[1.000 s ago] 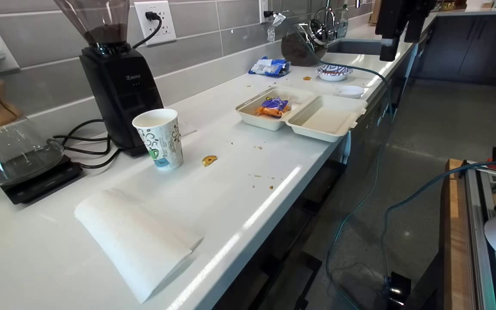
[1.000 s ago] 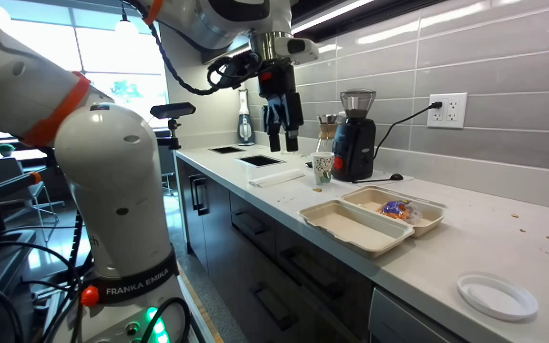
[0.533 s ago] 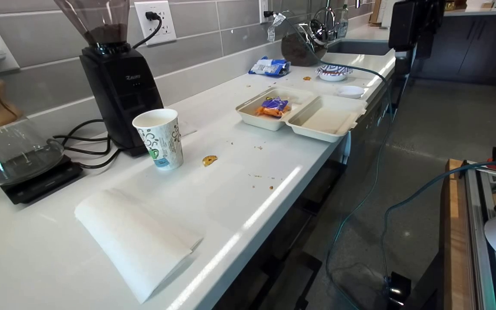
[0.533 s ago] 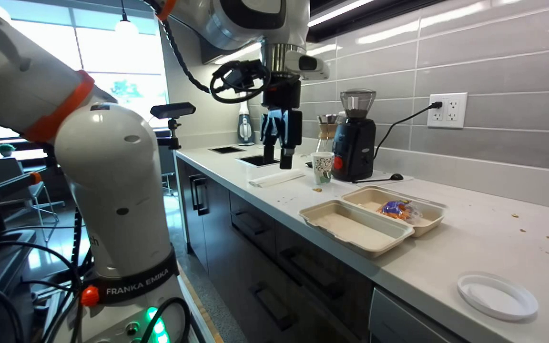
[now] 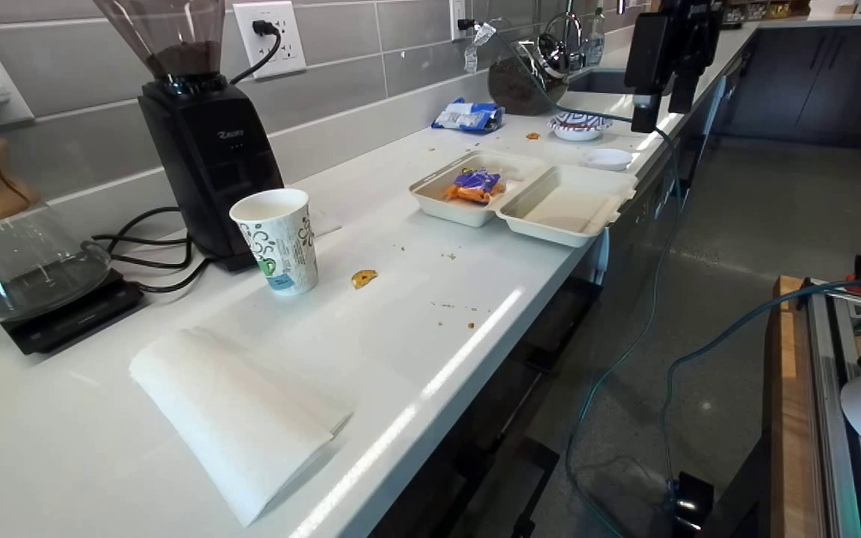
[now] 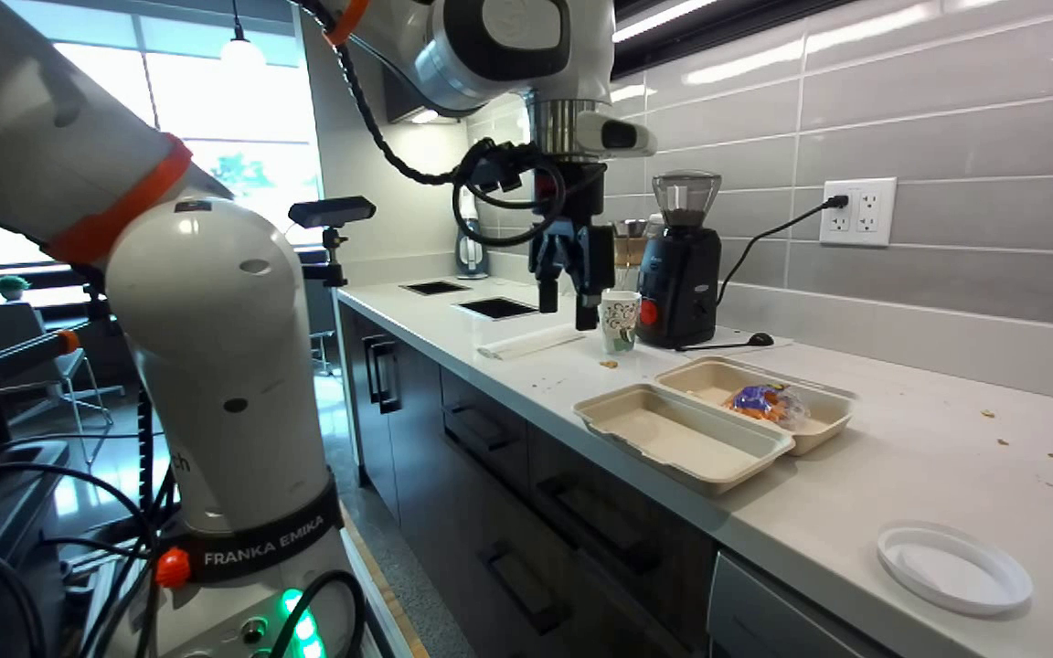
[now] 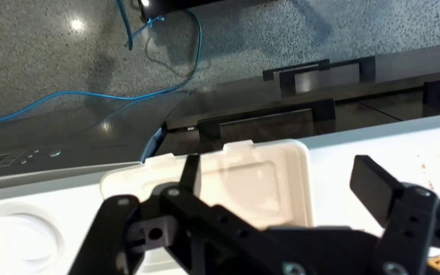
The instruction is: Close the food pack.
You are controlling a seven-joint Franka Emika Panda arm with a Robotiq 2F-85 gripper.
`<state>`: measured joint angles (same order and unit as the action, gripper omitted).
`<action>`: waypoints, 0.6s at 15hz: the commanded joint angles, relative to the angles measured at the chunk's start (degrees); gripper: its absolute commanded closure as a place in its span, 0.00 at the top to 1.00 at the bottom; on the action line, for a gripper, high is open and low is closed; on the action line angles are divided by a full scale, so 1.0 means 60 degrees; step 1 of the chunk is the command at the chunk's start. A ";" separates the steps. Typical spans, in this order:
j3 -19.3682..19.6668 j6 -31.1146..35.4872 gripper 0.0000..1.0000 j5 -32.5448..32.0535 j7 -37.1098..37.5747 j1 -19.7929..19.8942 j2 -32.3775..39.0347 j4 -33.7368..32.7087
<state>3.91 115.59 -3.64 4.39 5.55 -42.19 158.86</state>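
Observation:
The food pack is an off-white clamshell box lying open on the counter in both exterior views. Its bare half (image 5: pixel 561 202) (image 6: pixel 682 439) lies at the counter's front edge. Its other half (image 6: pixel 824 422) lies toward the wall and holds a blue and orange food bag (image 5: pixel 475 183) (image 6: pixel 760 402). My gripper (image 5: pixel 664 108) (image 6: pixel 568 306) is open and empty, pointing down in the air above the counter, apart from the pack. In the wrist view the gripper (image 7: pixel 279 175) has its fingers wide apart; the bare half (image 7: pixel 254 187) shows below and between them. The food-holding half is mostly hidden there.
A patterned paper cup (image 6: pixel 619 322) and a black grinder (image 6: pixel 680 274) stand beyond the pack. A folded white sheet (image 5: pixel 240 418) lies on the counter. A white round lid (image 6: pixel 953 568) lies nearer. A teal cable (image 5: pixel 658 284) hangs over the front edge.
My gripper has come lower and then shifted toward the wall side over the counter. It stays open. The food pack has not moved.

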 commanded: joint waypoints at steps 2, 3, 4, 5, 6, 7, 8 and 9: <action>0.0027 0.0369 1.00 0.0175 -0.0162 0.0074 0.0196 -0.0017; 0.0085 0.0420 1.00 0.0246 -0.0237 0.0074 0.0284 -0.0021; 0.0122 0.0443 1.00 0.0277 -0.0267 0.0076 0.0352 -0.0028; 0.0137 0.0447 1.00 0.0290 -0.0277 0.0075 0.0396 -0.0040; 0.0140 0.0447 1.00 0.0298 -0.0278 0.0072 0.0419 -0.0053; 0.0141 0.0447 1.00 0.0307 -0.0279 0.0070 0.0430 -0.0064; 0.0141 0.0447 1.00 0.0313 -0.0280 0.0069 0.0434 -0.0070; 0.0029 0.0448 1.00 -0.0003 -0.0127 0.0263 0.0703 -0.0079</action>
<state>5.19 118.40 -2.12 3.02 5.49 -39.61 158.47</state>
